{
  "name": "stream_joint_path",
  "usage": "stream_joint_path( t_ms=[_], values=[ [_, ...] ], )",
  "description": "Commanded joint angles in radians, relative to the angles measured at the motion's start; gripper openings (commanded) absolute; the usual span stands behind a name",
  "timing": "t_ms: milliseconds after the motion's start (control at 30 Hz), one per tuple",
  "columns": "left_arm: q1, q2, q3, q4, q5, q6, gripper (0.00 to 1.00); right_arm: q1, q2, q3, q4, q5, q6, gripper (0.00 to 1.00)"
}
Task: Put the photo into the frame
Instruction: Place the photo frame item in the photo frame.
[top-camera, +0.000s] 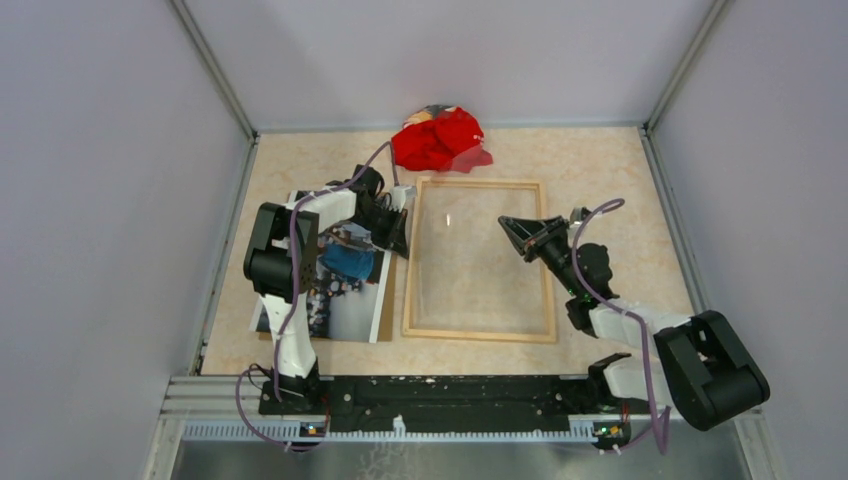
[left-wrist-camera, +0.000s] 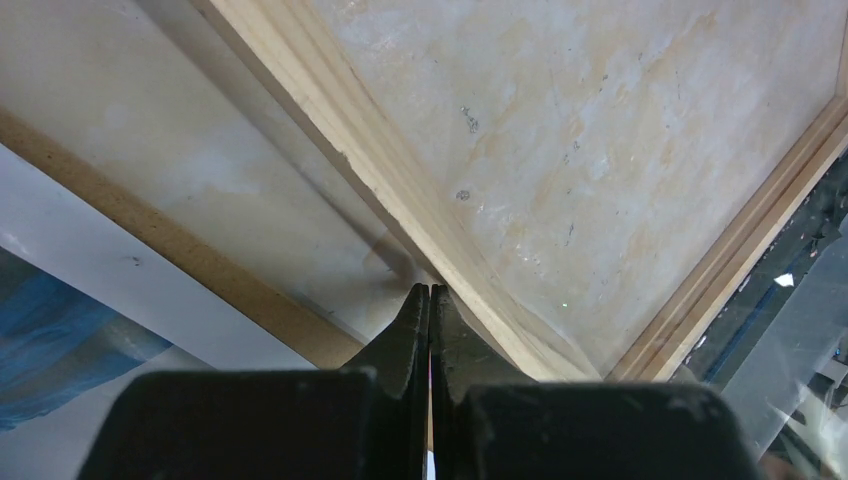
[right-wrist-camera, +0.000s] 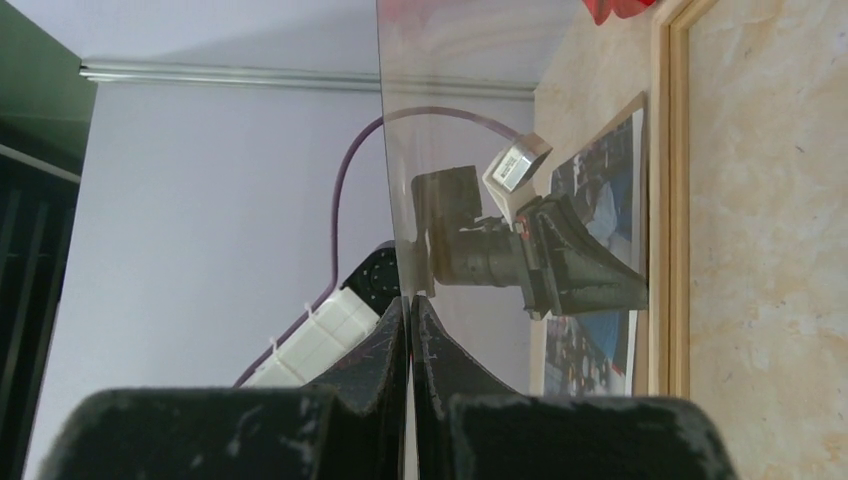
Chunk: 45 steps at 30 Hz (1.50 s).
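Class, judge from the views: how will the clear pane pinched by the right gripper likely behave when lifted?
The clear pane seems stiff: its edge runs straight above the right gripper, which pinches it at one spot. Likely slippery: the surface looks smooth and glossy. Possibly fragile, being thin; glass or plastic, I cannot tell.

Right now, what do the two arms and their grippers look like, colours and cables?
The left arm and right arm have white links between bulky black joint housings, each trailed by a purple cable. The left gripper and right gripper are matte black wedges tapering to two slim fingers.
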Motion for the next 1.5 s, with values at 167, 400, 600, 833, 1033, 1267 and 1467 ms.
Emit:
stream_joint_path(
  t_ms=[167,400,600,833,1033,1267,1467],
  values=[
    [-0.009,-0.048,-0.002,0.023,0.028,0.018,0.0,0.02,-0.043,0.032,-0.106,0.029,-0.11,0.0],
    [-0.009,-0.05,0.001,0.02,0.024,0.022,0.0,-0.065,-0.079,-0.004,-0.141,-0.046,-0.194,0.0],
    [-0.009,-0.042,0.002,0.023,0.024,0.019,0.0,-0.194,-0.057,0.007,-0.126,-0.222,-0.269,0.0],
    [-0.009,-0.042,0.01,0.018,0.021,0.016,0.0,-0.232,0.103,0.062,-0.008,-0.39,-0.308,0.0],
    [-0.009,-0.041,0.008,0.014,0.014,0.021,0.0,-0.232,0.148,0.028,0.085,-0.382,-0.248,0.0],
    [-0.009,-0.038,0.008,0.02,0.02,0.017,0.0,-0.223,0.131,0.024,0.177,-0.357,-0.114,0.0],
    [-0.009,-0.043,0.007,0.019,0.02,0.016,0.0,-0.188,0.101,0.071,0.095,-0.342,-0.138,0.0]
  ],
)
